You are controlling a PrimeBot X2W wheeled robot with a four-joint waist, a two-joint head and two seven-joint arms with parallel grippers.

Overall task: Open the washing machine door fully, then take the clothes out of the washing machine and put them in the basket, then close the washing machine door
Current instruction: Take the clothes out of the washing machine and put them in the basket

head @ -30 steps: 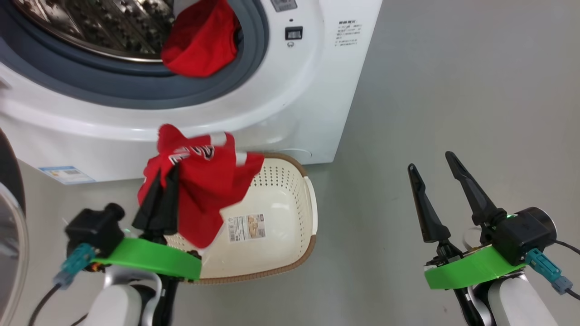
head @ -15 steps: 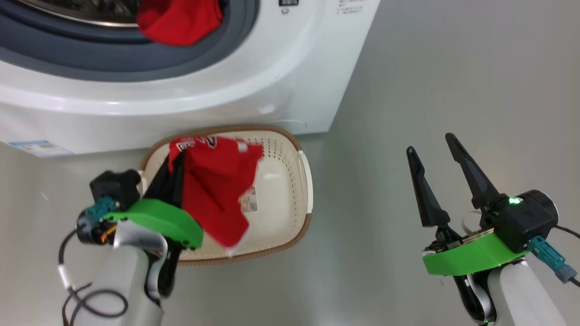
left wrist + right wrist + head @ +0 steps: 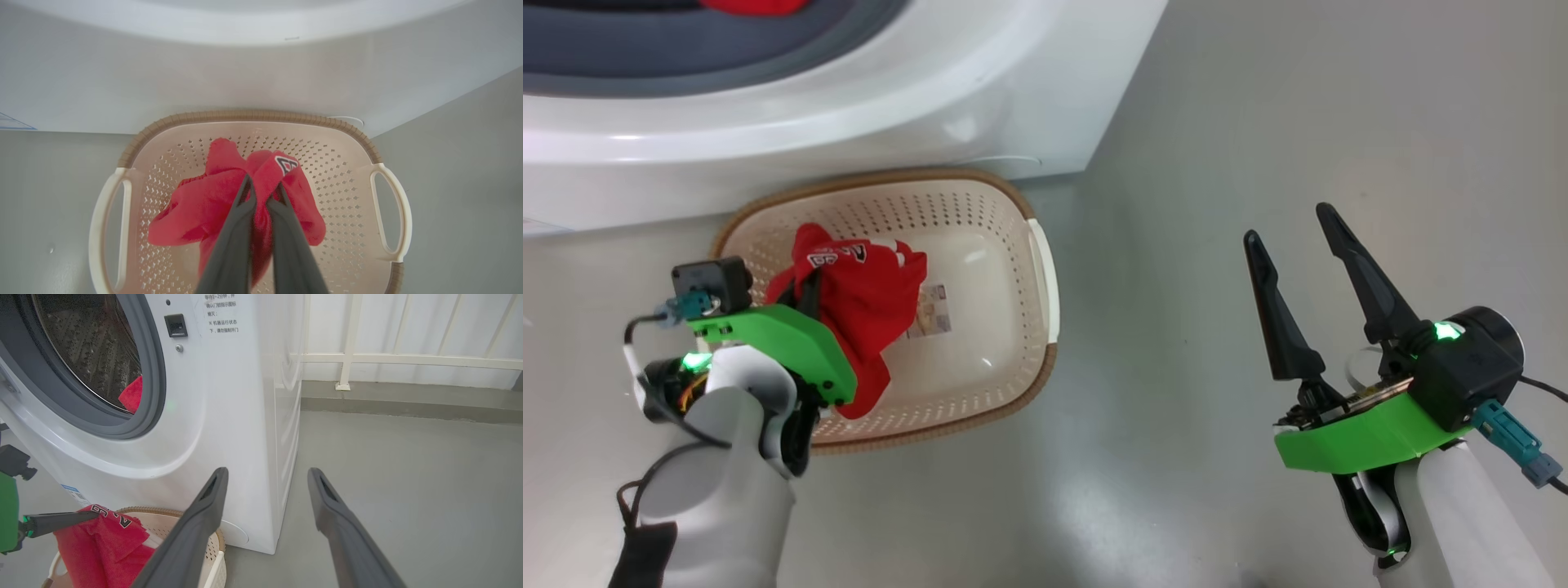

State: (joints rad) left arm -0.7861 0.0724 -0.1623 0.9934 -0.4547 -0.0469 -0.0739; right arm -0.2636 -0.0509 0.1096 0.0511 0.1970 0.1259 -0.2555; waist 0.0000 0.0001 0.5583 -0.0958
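My left gripper (image 3: 263,187) is shut on a red garment with white print (image 3: 866,294), one of the clothes, and holds it over the cream basket (image 3: 1045,269). In the left wrist view the cloth (image 3: 192,212) bunches around the two fingers above the perforated basket floor (image 3: 339,192). The basket stands on the floor against the white washing machine (image 3: 849,122). More red clothes (image 3: 131,394) lie at the mouth of the steel drum (image 3: 90,347). My right gripper (image 3: 1289,224) is open and holds nothing, out over the floor to the right. The washing machine door is out of view.
Grey floor (image 3: 1217,122) spreads to the right of the machine. A white railing (image 3: 351,355) and a low kerb run along the back. A blue label (image 3: 73,492) sits low on the machine's front.
The head camera has tilted down, so the drum has slid out at the top. My left gripper has lowered the red garment from high above the basket down toward its rim. The right gripper stays open.
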